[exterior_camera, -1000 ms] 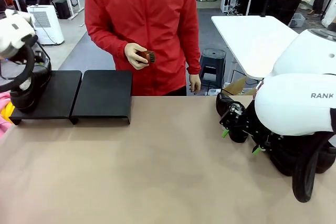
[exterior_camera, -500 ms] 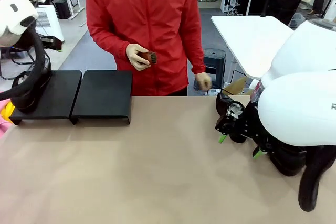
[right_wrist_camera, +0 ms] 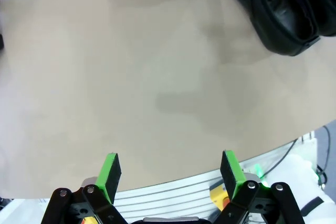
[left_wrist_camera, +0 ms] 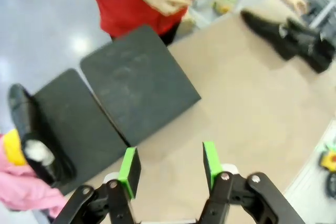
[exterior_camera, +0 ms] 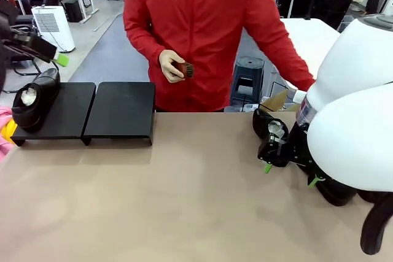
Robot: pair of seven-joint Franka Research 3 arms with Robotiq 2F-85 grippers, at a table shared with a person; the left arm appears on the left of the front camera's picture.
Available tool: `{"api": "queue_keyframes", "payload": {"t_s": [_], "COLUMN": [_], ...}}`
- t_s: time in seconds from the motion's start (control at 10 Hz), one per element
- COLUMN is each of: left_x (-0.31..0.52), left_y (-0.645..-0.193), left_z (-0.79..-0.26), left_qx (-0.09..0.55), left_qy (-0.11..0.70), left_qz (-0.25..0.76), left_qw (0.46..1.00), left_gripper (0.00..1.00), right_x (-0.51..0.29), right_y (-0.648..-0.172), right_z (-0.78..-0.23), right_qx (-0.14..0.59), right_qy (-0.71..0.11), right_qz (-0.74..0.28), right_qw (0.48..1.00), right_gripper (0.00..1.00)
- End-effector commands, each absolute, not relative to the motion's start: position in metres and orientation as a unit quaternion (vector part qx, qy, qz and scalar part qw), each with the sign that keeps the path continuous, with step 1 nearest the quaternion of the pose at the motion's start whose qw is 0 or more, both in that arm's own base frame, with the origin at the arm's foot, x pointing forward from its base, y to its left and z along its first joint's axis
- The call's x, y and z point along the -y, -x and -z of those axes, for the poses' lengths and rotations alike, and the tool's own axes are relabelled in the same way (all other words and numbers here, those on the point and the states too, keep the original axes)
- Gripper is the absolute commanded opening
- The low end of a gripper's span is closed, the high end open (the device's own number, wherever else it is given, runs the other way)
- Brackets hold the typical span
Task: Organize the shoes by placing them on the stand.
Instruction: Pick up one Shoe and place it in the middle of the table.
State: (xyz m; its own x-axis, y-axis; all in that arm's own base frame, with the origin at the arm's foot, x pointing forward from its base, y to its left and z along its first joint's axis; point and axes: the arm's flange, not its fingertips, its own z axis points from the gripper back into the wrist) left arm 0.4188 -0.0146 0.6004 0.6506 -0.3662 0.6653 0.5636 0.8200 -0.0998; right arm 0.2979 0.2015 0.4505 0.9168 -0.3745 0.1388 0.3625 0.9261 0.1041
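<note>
Standing at the far side of a smooth tan table [exterior_camera: 184, 207], one person [exterior_camera: 202, 29] in a red top clasps one small brown brush [exterior_camera: 184, 69] in one hand [exterior_camera: 171, 65]. One stand [exterior_camera: 120, 110] sits at the table's far left. It is made of two flat, matte black rectangular sections set side by side on short feet.

One shoe [exterior_camera: 34, 99] lies along the outer edge of the stand's left section. It is glossy black leather with a rounded toe pointing towards the person's side, and crumpled white paper [exterior_camera: 28, 96] fills its opening.

More shoes [right_wrist_camera: 283, 9] of the same shiny black leather lie on the table at the far right, close to the bulky white right arm [exterior_camera: 350, 133]. There appear to be three, but they overlap and the arm covers parts of them, so that count is unsure.

The left gripper [left_wrist_camera: 169, 167] hangs in the air above the stand. Its two black fingers with green pads are spread apart and hold nothing. The right gripper [right_wrist_camera: 170, 172] hovers over bare table just beside the loose shoes. Its fingers are also spread wide, empty and touching no shoe.
</note>
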Motion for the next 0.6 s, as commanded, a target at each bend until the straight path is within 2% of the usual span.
{"api": "queue_keyframes", "payload": {"t_s": [0.0,0.2,0.3,0.5], "left_x": [0.024,0.024,0.018,0.044], "left_y": [-0.418,-0.418,-0.421,-0.380], "left_z": [-0.604,-0.604,-0.602,-0.611], "left_qx": [0.358,0.358,0.331,0.325], "left_qy": [0.147,0.147,0.148,0.159], "left_qz": [0.252,0.252,0.252,0.235], "left_qw": [0.887,0.887,0.897,0.902], "left_gripper": [0.64,0.64,0.64,0.64], "right_x": [-0.200,-0.200,-0.200,-0.200], "right_y": [-0.299,-0.299,-0.299,-0.299], "right_z": [-0.450,-0.450,-0.450,-0.450], "right_qx": [0.074,0.074,0.074,0.074], "right_qy": [-0.042,-0.042,-0.042,-0.042], "right_qz": [0.185,0.185,0.185,0.185], "right_qw": [0.979,0.979,0.979,0.979], "right_gripper": [1.00,1.00,1.00,1.00]}}
